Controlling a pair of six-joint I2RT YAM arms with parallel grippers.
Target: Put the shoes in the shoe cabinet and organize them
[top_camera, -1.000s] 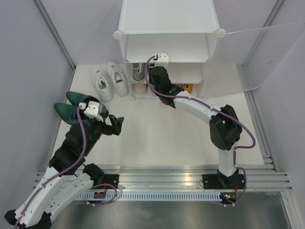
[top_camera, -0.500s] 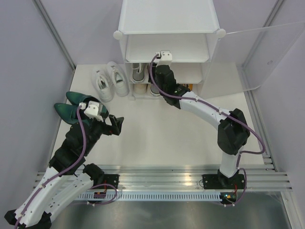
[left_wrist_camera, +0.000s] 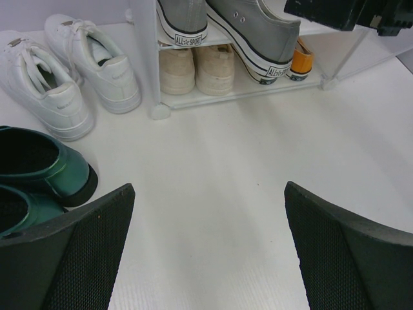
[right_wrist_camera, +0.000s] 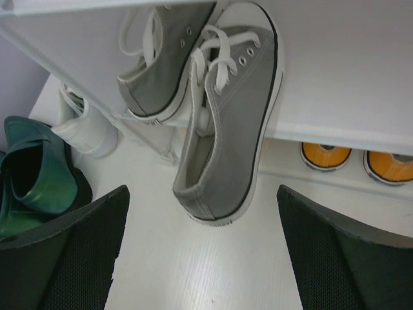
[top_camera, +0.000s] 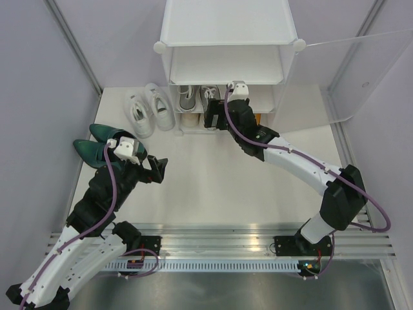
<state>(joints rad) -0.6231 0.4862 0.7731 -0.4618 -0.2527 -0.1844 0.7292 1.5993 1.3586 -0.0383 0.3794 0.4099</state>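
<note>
- Shoes: grey canvas lace-ups [right_wrist_camera: 226, 123] lie on a shoe cabinet [top_camera: 229, 39] shelf at 12 o'clock, one heel overhanging the edge.
- Right gripper [top_camera: 213, 117]: jaws spread, nothing pinched, facing that heel.
- Left gripper [left_wrist_camera: 208, 194]: jaws spread, empty, over the bench [left_wrist_camera: 213, 148].
- Step judged: the grey pair is being seated.
- Next: the heel is to be nudged in, then the white sneakers [left_wrist_camera: 97, 61] at 11 o'clock fetched.

Top external sat high behind both arm bases and looked down and forward across the table [top_camera: 213, 187] to the shoe cabinet [top_camera: 229, 26]. Left wrist cam sat low over the table, well back, facing the cabinet's bottom shelves. Right wrist cam was near the cabinet front, angled down on the grey canvas lace-ups [right_wrist_camera: 226, 129]. All three shared that grey pair; both wrist views shared the dark green shoes [left_wrist_camera: 39, 171].
</note>
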